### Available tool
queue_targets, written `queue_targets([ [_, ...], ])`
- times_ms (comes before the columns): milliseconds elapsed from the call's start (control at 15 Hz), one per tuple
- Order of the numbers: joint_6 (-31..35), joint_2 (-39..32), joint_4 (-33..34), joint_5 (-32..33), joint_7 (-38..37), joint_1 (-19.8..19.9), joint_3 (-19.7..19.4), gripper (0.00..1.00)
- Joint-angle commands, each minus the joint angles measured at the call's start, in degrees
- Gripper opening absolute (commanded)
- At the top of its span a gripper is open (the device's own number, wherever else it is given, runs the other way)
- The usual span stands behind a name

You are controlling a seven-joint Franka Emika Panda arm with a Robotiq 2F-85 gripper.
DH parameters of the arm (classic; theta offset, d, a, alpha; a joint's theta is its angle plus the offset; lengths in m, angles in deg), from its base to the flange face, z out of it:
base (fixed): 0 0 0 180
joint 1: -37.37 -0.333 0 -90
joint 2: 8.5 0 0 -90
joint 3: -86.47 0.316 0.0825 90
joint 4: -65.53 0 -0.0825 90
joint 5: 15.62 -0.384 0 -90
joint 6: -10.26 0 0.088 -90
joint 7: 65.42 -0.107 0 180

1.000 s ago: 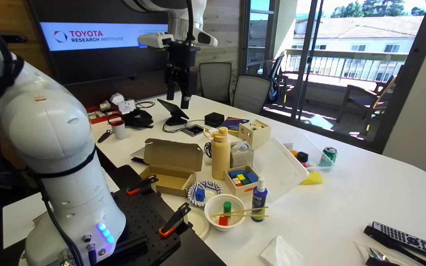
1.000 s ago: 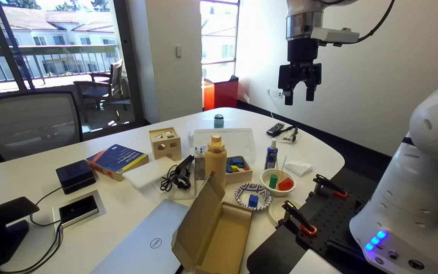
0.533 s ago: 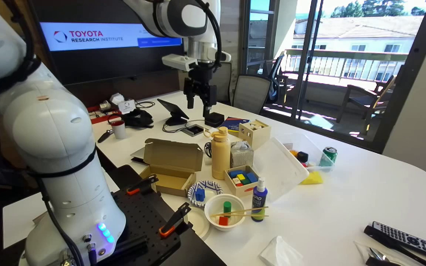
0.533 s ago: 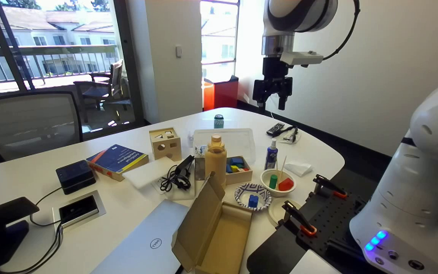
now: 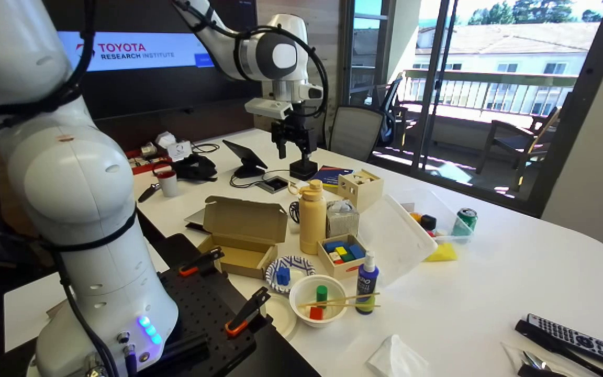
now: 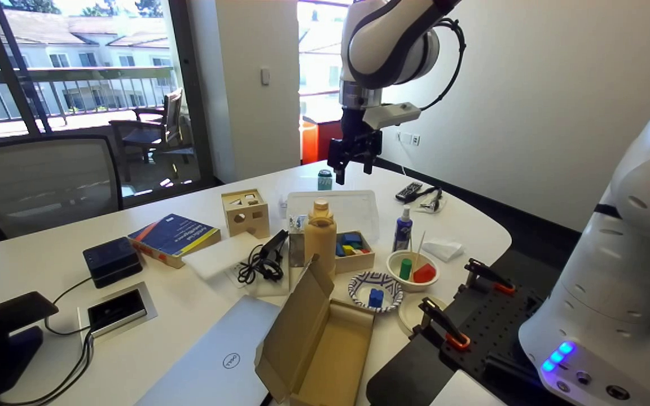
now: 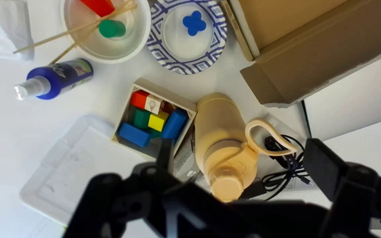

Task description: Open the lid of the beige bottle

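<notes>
High over the table (image 5: pixel 495 283), in an exterior view, the gripper (image 5: pixel 293 158) hangs pointing down, touching nothing; I judge it is held so to meet a cap from above. The bottle (image 5: pixel 312 225) stands upright, its lid (image 5: pixel 315 185) on, the block box (image 5: pixel 339 269) just beside it. Tabletop opens out toward the remote (image 5: pixel 584 340).

Seen in an exterior view as well, the flap of the cardboard box (image 6: pixel 297 332) crosses before the bottle's foot; whether they touch I cannot tell. Low down it looks hemmed in, but the neck rises free, well apart from the table's curved edge.

From the wrist view, the fingers (image 7: pixel 322 167) are spread, pinching nothing, and the lid shows between them, lower down. The handle (image 7: pixel 275 133) juts toward one finger; on descent it could catch, so a wrist turn may be wanted.
</notes>
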Motion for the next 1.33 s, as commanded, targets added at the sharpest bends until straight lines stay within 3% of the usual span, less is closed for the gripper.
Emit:
queue_targets([
  [0, 5.1, -4.8, 1.9, 4.3, -4.2, -0.7, 0.3, 1.00],
  [667, 17.9, -11.3, 1.6, 7.4, -5.4, -1.7, -1.2, 1.00],
  [1267, 19.6, -17.2, 6.8, 7.8, -5.9, -2.7, -2.8, 1.00],
])
